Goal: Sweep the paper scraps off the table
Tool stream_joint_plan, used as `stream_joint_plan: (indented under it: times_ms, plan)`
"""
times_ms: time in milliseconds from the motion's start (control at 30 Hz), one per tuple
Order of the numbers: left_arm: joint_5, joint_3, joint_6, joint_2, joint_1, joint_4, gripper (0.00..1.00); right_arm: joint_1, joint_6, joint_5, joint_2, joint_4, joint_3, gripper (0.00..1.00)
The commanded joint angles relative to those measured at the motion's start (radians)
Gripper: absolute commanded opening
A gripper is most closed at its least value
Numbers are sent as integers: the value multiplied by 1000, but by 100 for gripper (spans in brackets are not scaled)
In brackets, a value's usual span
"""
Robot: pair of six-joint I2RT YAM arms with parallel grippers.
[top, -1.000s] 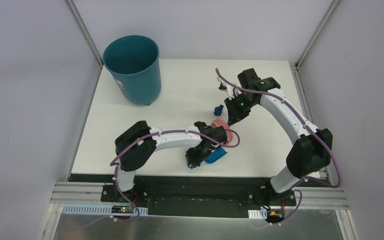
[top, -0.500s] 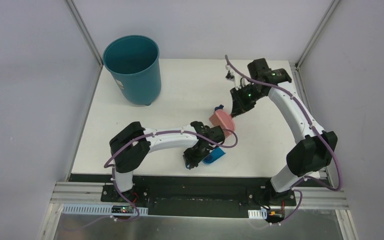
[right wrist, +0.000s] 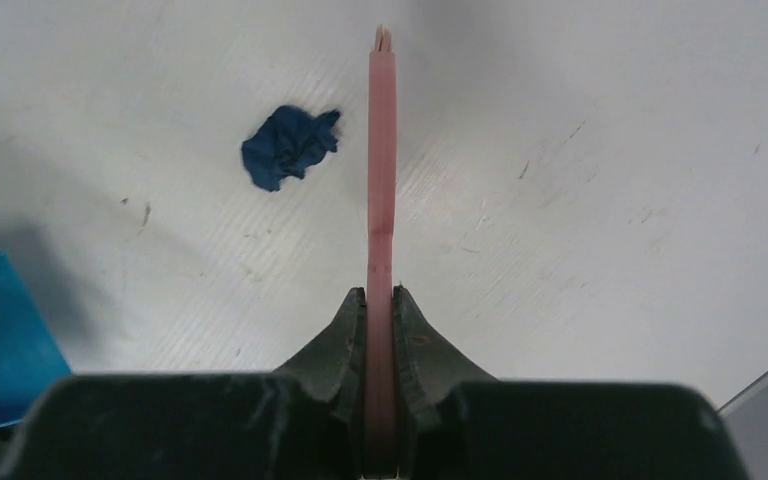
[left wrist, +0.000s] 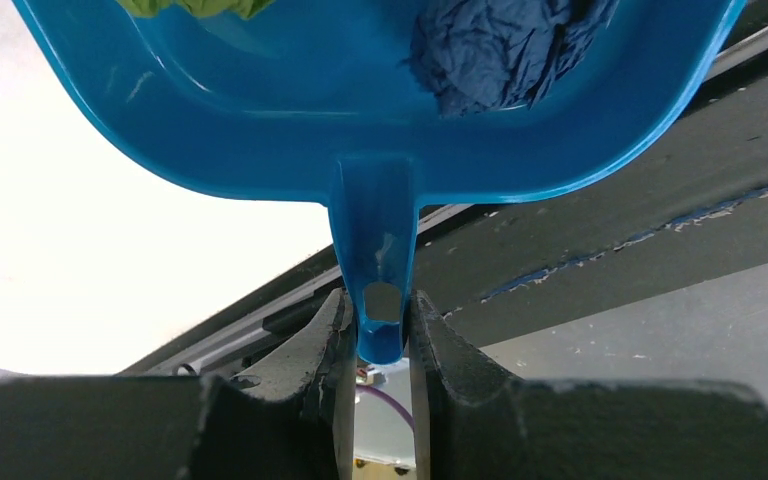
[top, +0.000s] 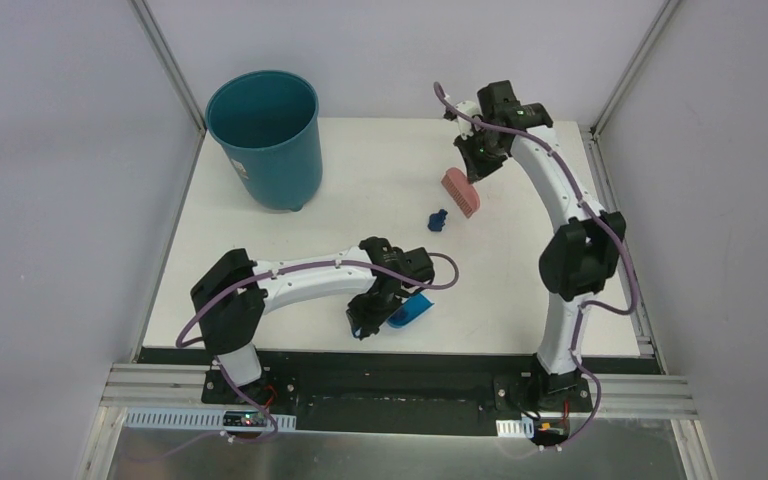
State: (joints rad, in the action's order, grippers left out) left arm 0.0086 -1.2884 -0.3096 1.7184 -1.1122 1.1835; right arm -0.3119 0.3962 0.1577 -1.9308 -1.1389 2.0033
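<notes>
My left gripper (left wrist: 378, 328) is shut on the handle of the blue dustpan (left wrist: 360, 110), which sits near the front edge of the table (top: 360, 180). In the pan lie a dark blue scrap (left wrist: 500, 50) and an olive-green scrap (left wrist: 195, 8). One more dark blue paper scrap (top: 436, 220) lies loose on the table, seen too in the right wrist view (right wrist: 288, 147). My right gripper (right wrist: 380, 300) is shut on the pink brush (right wrist: 381, 180). In the top view the brush (top: 460, 192) hangs just beyond and right of that loose scrap, apart from it.
A teal round bin (top: 263, 135) stands at the table's far left corner. The black strip (top: 360, 355) runs along the near edge under the dustpan (top: 407, 310). Grey walls close in the left, right and far sides.
My right arm has swung the brush from beside the dustpan to beyond the loose blue scrap, which stayed put. The left arm shifted the dustpan slightly left.
</notes>
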Motion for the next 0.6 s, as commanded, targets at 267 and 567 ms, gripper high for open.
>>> stream_joint_plan:
  times_ms: [267, 567]
  plan:
    - [82, 0, 7, 57, 101, -53, 0, -98, 74, -35, -123, 7, 34, 0]
    - [99, -52, 71, 163, 123, -49, 0, -195, -2, 180, 51, -60, -225, 0]
